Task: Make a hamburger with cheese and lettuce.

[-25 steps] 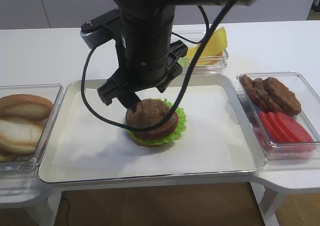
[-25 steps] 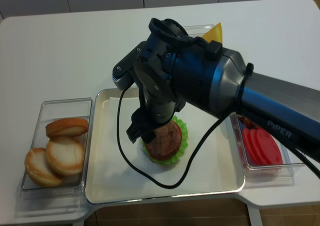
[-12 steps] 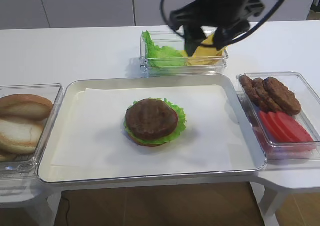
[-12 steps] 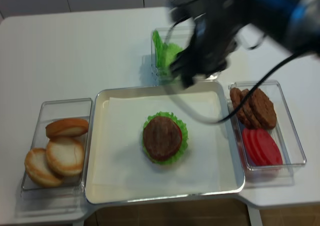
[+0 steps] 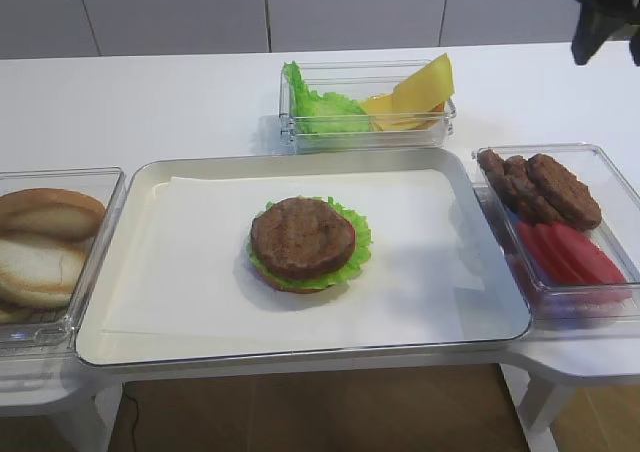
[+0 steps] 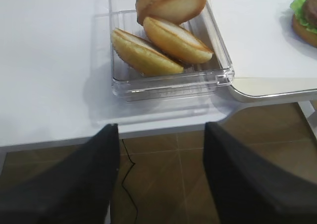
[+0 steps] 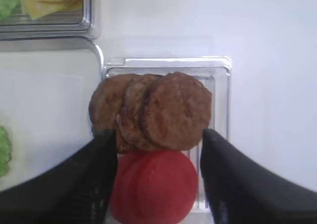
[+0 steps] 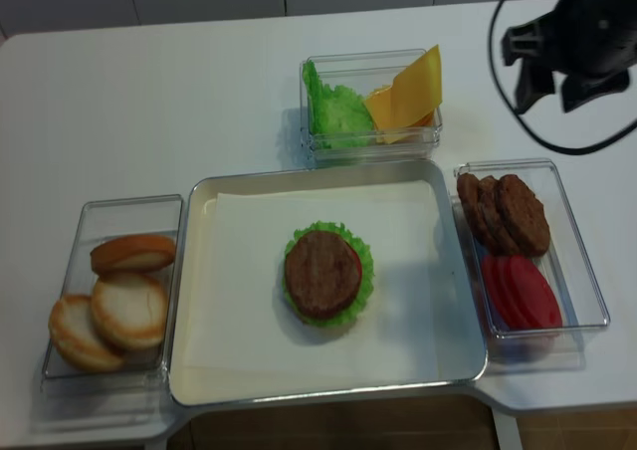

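The hamburger [image 5: 303, 242] sits mid-tray with a brown patty on top and a frilly green leaf under it; it also shows from above [image 8: 323, 275]. Cheese slices [image 5: 418, 89] and lettuce [image 5: 318, 112] share a clear box behind the tray. My right gripper [image 8: 552, 90] is open and empty, high above the right side; in the right wrist view it [image 7: 158, 135] hovers over loose patties [image 7: 153, 110] and tomato slices [image 7: 153, 189]. My left gripper [image 6: 161, 127] is open and empty, over the floor in front of the table, and is not in the exterior views.
The metal tray [image 5: 300, 162] is lined with white paper. A clear box of bun halves [image 5: 45, 242] stands at the left, also in the left wrist view [image 6: 163, 30]. A clear box at the right holds patties [image 5: 540, 187] and tomato slices [image 5: 575, 252].
My right arm has left the hamburger and swung up and right, past the cheese box, to above the patty box. The patty stays on the stack.
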